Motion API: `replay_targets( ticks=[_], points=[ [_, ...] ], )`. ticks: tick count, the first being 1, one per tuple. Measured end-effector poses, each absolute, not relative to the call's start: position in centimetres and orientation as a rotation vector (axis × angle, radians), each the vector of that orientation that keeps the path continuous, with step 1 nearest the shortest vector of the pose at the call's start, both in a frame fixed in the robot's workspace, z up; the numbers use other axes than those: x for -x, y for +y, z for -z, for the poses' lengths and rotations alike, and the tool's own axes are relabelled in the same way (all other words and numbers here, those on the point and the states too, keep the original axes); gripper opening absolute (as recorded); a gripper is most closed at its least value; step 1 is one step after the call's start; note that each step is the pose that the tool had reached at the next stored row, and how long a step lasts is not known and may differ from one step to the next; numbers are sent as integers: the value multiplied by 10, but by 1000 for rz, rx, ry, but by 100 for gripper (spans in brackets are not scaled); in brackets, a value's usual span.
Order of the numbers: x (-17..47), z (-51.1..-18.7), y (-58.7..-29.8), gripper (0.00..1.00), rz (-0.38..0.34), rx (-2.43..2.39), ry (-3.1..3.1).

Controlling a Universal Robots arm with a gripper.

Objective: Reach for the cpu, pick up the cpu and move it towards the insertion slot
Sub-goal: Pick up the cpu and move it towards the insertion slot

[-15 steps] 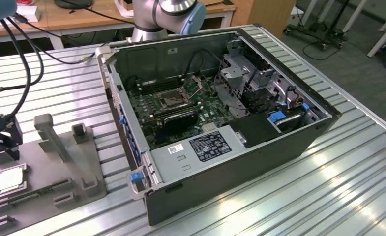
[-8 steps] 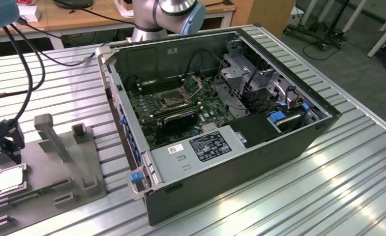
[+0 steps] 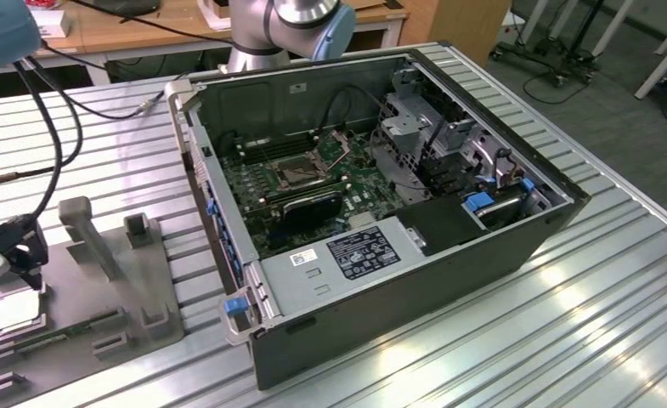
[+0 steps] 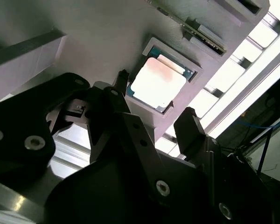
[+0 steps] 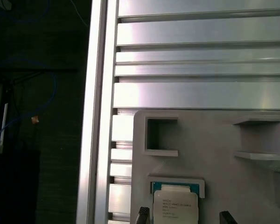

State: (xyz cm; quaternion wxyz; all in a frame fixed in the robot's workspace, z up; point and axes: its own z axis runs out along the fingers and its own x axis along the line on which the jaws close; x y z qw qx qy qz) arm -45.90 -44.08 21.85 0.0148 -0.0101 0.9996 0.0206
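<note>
Exterior view: the cpu (image 3: 14, 311) lies in a grey tray (image 3: 140, 276) recess near the surface's (image 3: 515, 340) edge, well apart from the insertion slot (image 3: 299, 174). Second wrist view: open, empty jaws straddle the cpu (image 4: 157, 83), seemingly aligned to grip its sides. First wrist view: the cpu (image 5: 175, 205) sits by the tray's (image 5: 214, 135) edge.

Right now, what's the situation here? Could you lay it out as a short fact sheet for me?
Gripper: the gripper is open and poised over the cpu, one finger on either side
Cpu: the cpu lies flat in a recess of the grey tray, not yet gripped
Insertion slot: the insertion slot sits on the board inside the open computer case, well to the exterior view's right of the gripper
Support: tray and case both stand on the slatted metal table
Progress: reach done, pickup not done
</note>
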Motion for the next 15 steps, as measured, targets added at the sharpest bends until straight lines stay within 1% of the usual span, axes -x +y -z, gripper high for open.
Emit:
replay_targets(
  ticks=[6,8,9,10,11,15],
  points=[
    [460,-210,-442,67,-64,32,3111],
    [460,-207,-442,68,-64,32,3111],
    [460,-206,-442,73,-64,32,3111],
    [460,-204,-442,73,-64,31,3111],
    [460,-203,-442,80,-64,32,3111],
    [461,-196,-442,80,-64,31,3111]
  ],
)
